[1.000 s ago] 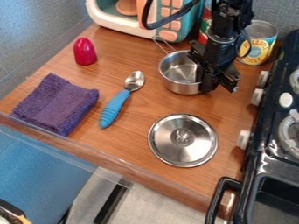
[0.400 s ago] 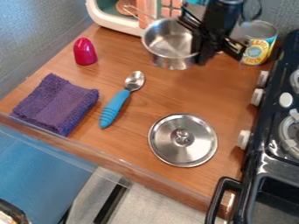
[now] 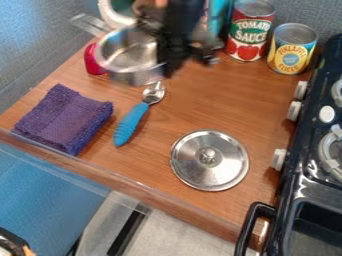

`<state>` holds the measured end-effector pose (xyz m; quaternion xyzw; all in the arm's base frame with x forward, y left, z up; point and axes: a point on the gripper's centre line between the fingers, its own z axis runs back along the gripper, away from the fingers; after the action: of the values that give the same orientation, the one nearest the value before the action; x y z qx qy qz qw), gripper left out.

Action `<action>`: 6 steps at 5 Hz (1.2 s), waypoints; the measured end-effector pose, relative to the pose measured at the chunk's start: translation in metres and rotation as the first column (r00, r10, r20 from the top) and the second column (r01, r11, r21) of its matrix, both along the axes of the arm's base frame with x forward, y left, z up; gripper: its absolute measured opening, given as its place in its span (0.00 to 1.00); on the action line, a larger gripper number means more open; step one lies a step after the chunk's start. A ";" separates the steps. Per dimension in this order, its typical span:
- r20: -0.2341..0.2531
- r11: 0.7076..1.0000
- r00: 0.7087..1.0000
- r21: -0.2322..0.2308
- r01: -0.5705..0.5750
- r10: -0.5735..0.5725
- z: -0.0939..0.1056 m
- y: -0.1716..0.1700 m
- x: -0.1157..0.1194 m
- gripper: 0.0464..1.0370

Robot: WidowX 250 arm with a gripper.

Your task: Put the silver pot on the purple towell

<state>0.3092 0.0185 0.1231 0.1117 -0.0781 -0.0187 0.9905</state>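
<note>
Brown wood covers the counter (image 3: 200, 112), which fills the middle of the scene. Along its right side stands a black stove (image 3: 304, 187), a dark handle at its near left corner. A toy oven (image 3: 105, 11), white and teal, sits at the far left edge, partly hidden. The arm comes in from the top, and its black gripper (image 3: 168, 69) pinches the wall of the silver pot at the side nearer the cans. The purple towel (image 3: 73, 120) lies folded near the counter's front left. The silver pot (image 3: 128, 62) is held up off the counter, beyond the towel and to its right, its wire handle pointing to the far left. A steel lid (image 3: 224, 172) lies knob up, front and centre. Two cans stand side by side at the back: a red can (image 3: 248, 32) and a yellow-and-blue can (image 3: 294, 47). A blue-handled spoon (image 3: 131, 124) lies between towel and lid. Partly behind the pot is a small red object (image 3: 91, 62).
</note>
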 end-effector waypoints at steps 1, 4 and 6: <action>-0.034 0.999 0.999 -0.046 -0.009 0.007 -0.023 0.032 -0.017 0.04; -0.062 0.996 0.998 -0.085 -0.015 0.010 -0.055 0.075 -0.048 0.04; -0.079 0.996 0.997 -0.087 -0.024 0.017 -0.059 0.087 -0.053 0.04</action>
<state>0.2562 0.1053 0.0640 0.0682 -0.0390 -0.0095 0.9969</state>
